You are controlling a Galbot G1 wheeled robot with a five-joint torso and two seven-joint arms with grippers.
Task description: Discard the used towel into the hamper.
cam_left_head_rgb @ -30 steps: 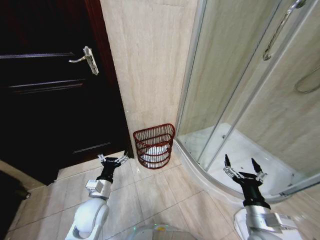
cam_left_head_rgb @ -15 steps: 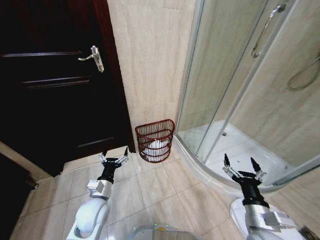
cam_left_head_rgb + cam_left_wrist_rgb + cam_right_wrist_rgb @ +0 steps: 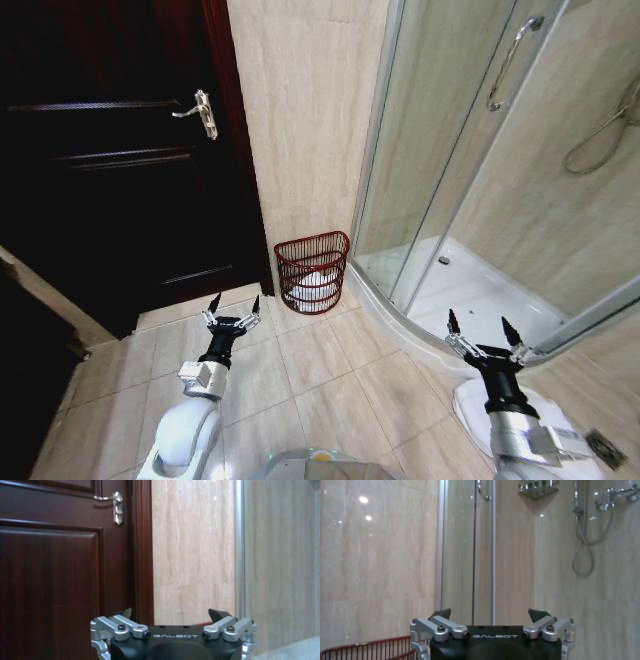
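The hamper (image 3: 313, 272), a small round dark red wire basket, stands on the floor against the tiled wall beside the shower. A white towel (image 3: 313, 289) lies inside it. Its red rim (image 3: 367, 648) also shows in the right wrist view. My left gripper (image 3: 232, 308) hovers open and empty over the floor tiles, a short way in front and to the left of the hamper. My right gripper (image 3: 481, 330) is open and empty too, near the shower's curved threshold. In each wrist view the own gripper (image 3: 170, 615) (image 3: 490, 614) shows spread fingertips with nothing between them.
A dark wooden door (image 3: 110, 180) with a silver handle (image 3: 200, 112) is on the left. A glass shower cabin (image 3: 480, 170) with a white tray (image 3: 470, 295) takes the right. Beige floor tiles (image 3: 320, 390) lie open between the arms.
The whole head view has shifted, so the camera moved: the hamper now looks smaller and farther off, and more floor shows. Both grippers stay open and hold the same pose.
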